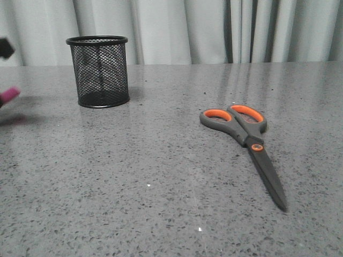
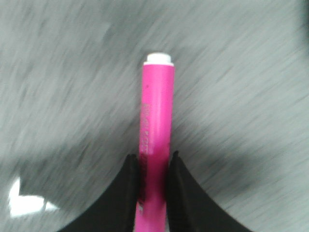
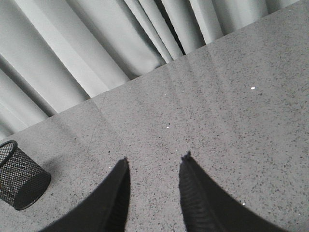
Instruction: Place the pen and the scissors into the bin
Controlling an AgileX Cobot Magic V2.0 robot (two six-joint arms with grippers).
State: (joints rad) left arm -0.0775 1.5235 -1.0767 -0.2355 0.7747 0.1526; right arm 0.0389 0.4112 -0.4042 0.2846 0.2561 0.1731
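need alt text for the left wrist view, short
Close-up of the left gripper shut on a magenta pen, its two black fingers pinching the barrel from either side. The pen's white tip points away from the camera. Behind it is a grey speckled table, smeared by motion blur.
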